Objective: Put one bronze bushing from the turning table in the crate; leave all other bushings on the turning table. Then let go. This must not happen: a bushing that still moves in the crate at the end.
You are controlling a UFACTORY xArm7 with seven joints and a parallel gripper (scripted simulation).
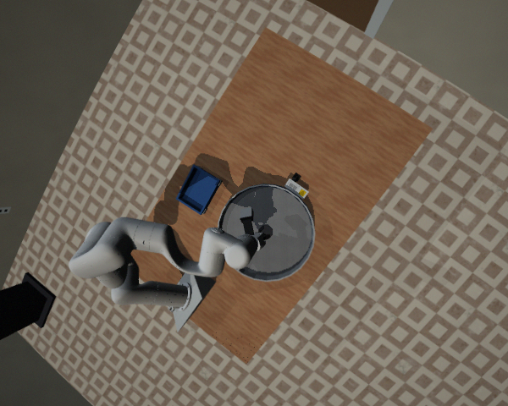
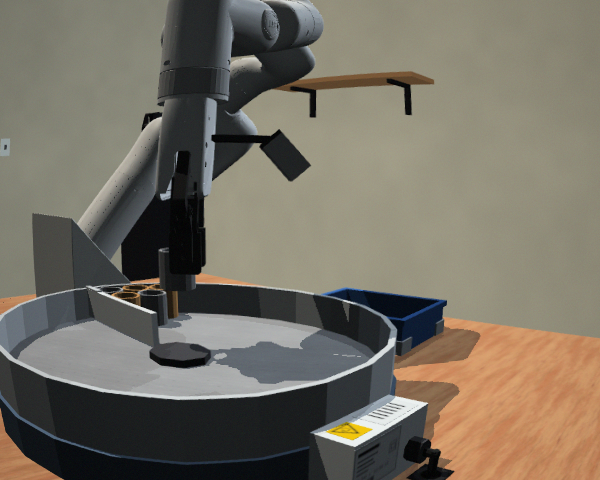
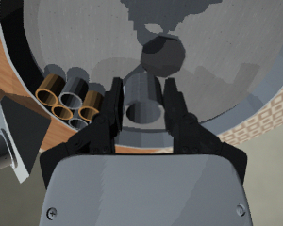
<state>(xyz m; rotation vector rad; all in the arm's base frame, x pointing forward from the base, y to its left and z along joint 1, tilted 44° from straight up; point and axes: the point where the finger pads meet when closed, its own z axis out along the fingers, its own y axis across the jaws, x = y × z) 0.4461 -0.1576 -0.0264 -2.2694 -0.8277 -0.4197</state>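
My gripper [image 2: 187, 269] [image 3: 143, 89] is shut on a grey bushing [image 2: 179, 282] [image 3: 142, 91], which it holds upright above the turning table [image 1: 284, 257] [image 2: 186, 426] [image 3: 85, 38]. Several other bushings stand on the turntable close together, to the left in the wrist view: a bronze bushing [image 2: 172, 304] [image 3: 52, 84] at the side, more bronze ones, and a grey bushing [image 2: 154, 310] [image 3: 76, 87] among them. In the top view the arm hides the bushings and fingertips. The blue crate [image 1: 204, 185] [image 2: 424, 324] stands beside the turntable; no bushing shows in it.
A thin divider wall [image 2: 124, 316] stands on the turntable beside the bushings. A dark hub [image 1: 266, 231] [image 2: 180, 354] [image 3: 164, 56] sits at its centre. The turntable has a raised rim. A control box [image 1: 296, 188] [image 2: 370, 439] is fixed to its outside.
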